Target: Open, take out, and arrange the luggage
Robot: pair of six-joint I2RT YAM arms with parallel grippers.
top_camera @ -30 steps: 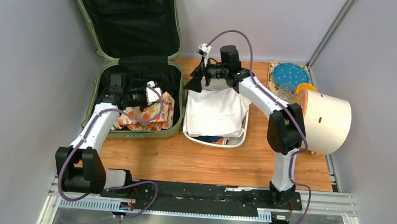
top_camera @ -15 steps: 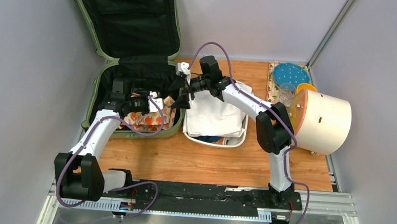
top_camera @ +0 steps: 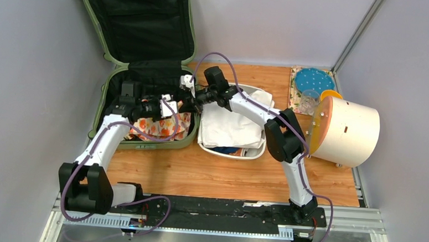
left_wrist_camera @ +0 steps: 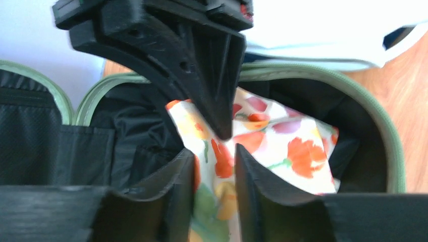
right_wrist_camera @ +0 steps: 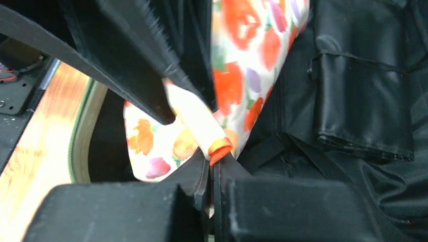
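Note:
The sage-green luggage lies open at the back left, its black-lined lid propped against the wall. A floral cloth rests in its base. Both grippers meet above the cloth. My right gripper is shut, pinching an orange-edged fold of the floral cloth. My left gripper stands slightly open, with the floral cloth running loosely through the gap between its fingers. From the top view the left gripper and the right gripper are nearly touching.
A white tub holding a white cloth stands right of the luggage. A cream cylinder with an orange end lies at the right edge. A blue plate and a clear glass sit at the back right.
My right arm swung left from the white tub to the luggage and its jaws closed on the floral cloth. The left gripper's jaws parted from their shut grip.

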